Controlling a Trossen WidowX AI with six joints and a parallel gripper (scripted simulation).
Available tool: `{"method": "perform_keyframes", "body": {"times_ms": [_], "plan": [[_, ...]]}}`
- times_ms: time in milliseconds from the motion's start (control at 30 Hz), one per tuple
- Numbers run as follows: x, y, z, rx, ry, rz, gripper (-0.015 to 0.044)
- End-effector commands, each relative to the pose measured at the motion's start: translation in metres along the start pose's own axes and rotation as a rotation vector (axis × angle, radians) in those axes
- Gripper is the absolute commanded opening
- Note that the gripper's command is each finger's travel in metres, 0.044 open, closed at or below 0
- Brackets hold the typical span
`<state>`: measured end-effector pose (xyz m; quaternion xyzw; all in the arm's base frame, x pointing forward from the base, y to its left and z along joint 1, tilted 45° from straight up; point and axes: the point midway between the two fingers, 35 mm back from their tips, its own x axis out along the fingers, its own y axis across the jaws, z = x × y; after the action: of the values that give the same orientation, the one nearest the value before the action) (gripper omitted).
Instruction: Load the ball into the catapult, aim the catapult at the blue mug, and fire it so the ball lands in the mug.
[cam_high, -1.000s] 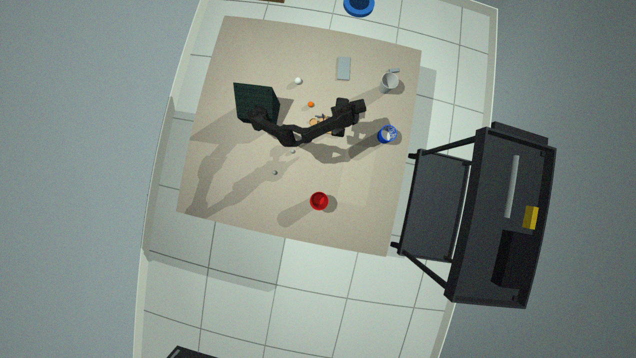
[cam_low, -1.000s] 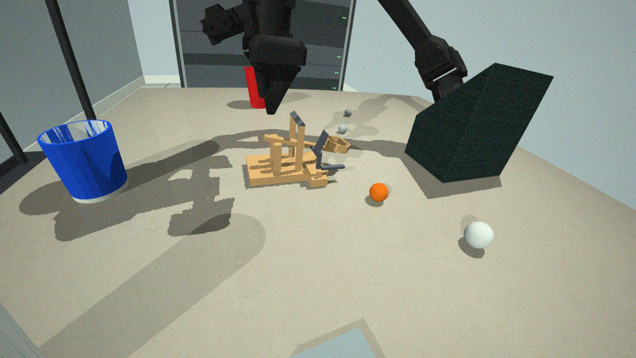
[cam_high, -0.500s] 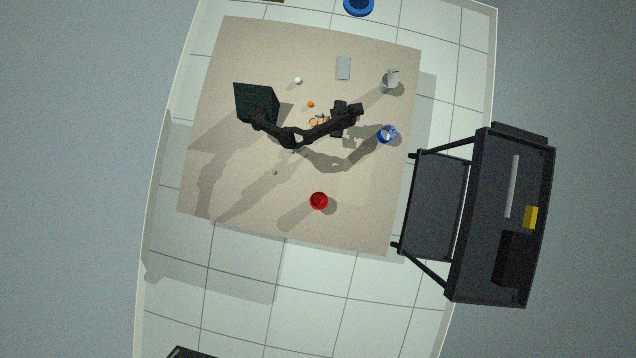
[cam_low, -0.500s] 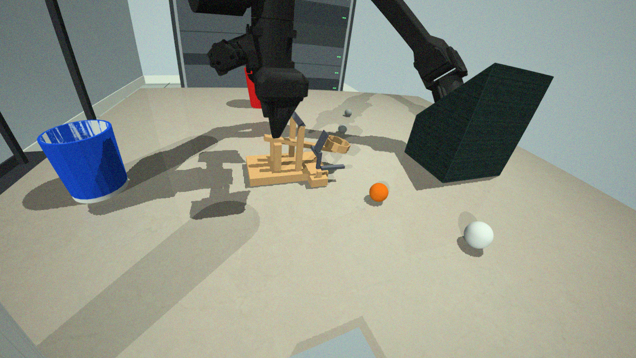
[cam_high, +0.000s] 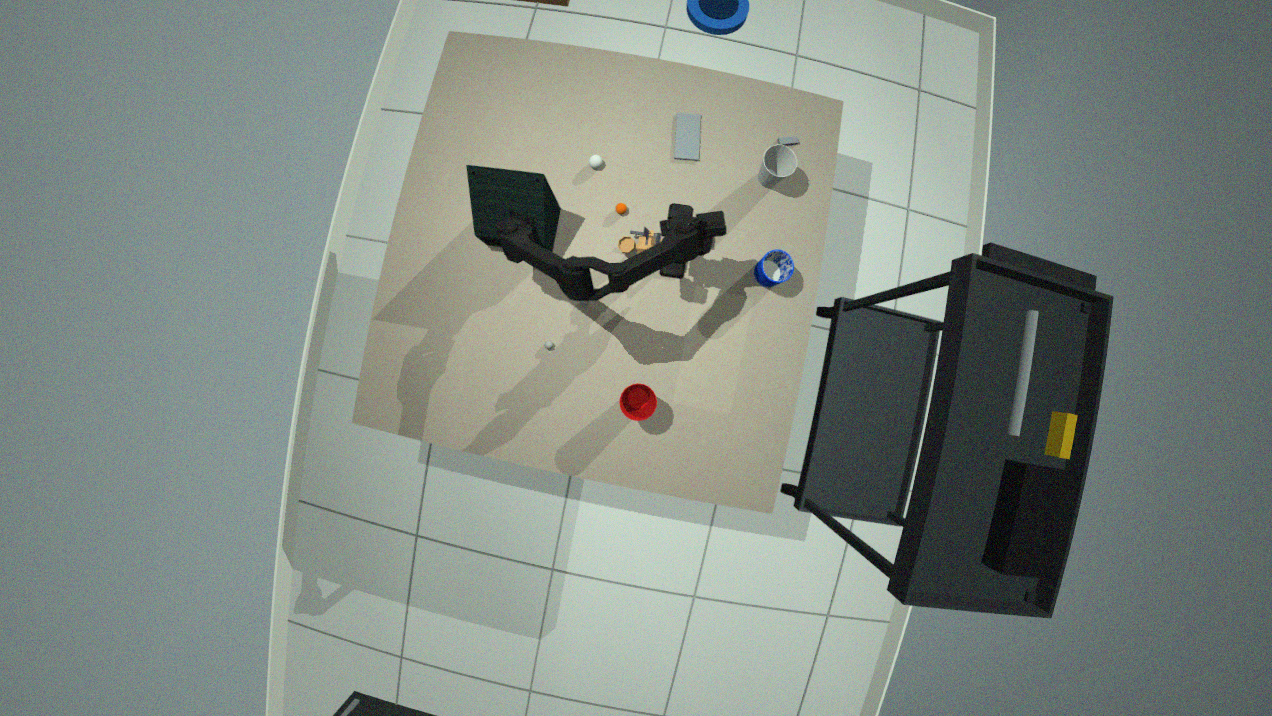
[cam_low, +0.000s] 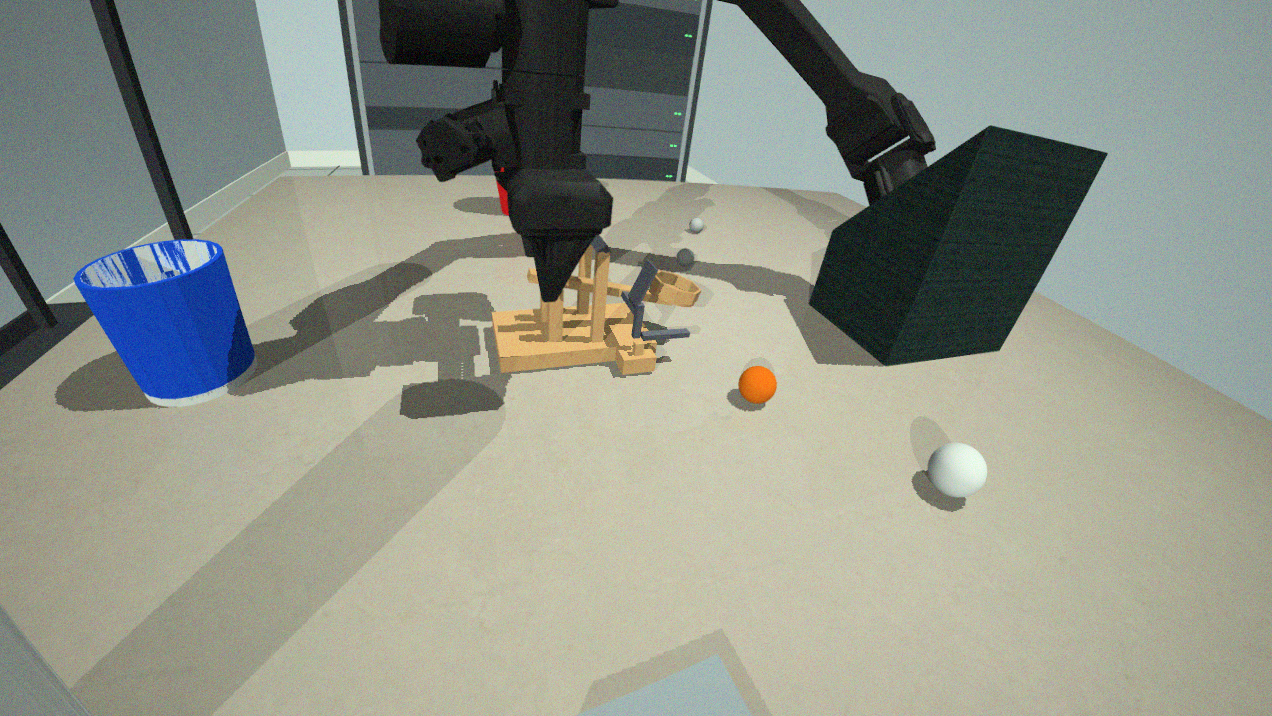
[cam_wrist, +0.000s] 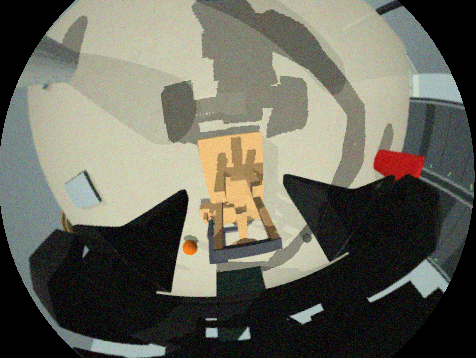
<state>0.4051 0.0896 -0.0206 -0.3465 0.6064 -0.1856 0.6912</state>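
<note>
The wooden catapult (cam_high: 646, 241) (cam_low: 569, 353) (cam_wrist: 207, 147) stands on the table with dark trigger parts at its side. Its cup (cam_low: 673, 289) (cam_high: 626, 244) looks empty and points away from the blue mug (cam_high: 762, 273) (cam_low: 182, 333). My gripper (cam_low: 551, 297) (cam_wrist: 236, 186) is open and empty, its fingers pointing down over the catapult, one on each side of its frame. An orange ball (cam_high: 621, 208) (cam_low: 757, 384) (cam_wrist: 190, 247) lies beside the catapult. A white ball (cam_high: 596, 161) (cam_low: 957, 469) lies farther out. Two small grey balls (cam_low: 696, 225) (cam_low: 684, 257) lie behind the catapult.
A dark green block (cam_high: 498, 191) (cam_low: 961, 266) stands near the arm's base. A red cup (cam_high: 638, 402) (cam_low: 504, 197) (cam_wrist: 398, 163), a grey cup (cam_high: 772, 177) and a flat grey block (cam_high: 687, 136) (cam_wrist: 82, 190) also stand or lie on the table (cam_high: 498, 97).
</note>
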Motion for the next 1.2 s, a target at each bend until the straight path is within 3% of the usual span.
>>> {"method": "perform_keyframes", "body": {"times_ms": [0, 800, 1167], "plan": [[0.01, -0.002, -0.002, -0.005, 0.008, -0.004, 0.044], [0.041, -0.002, -0.003, -0.005, 0.008, -0.007, 0.044], [0.038, -0.001, -0.001, 0.001, 0.003, -0.003, 0.0151]]}}
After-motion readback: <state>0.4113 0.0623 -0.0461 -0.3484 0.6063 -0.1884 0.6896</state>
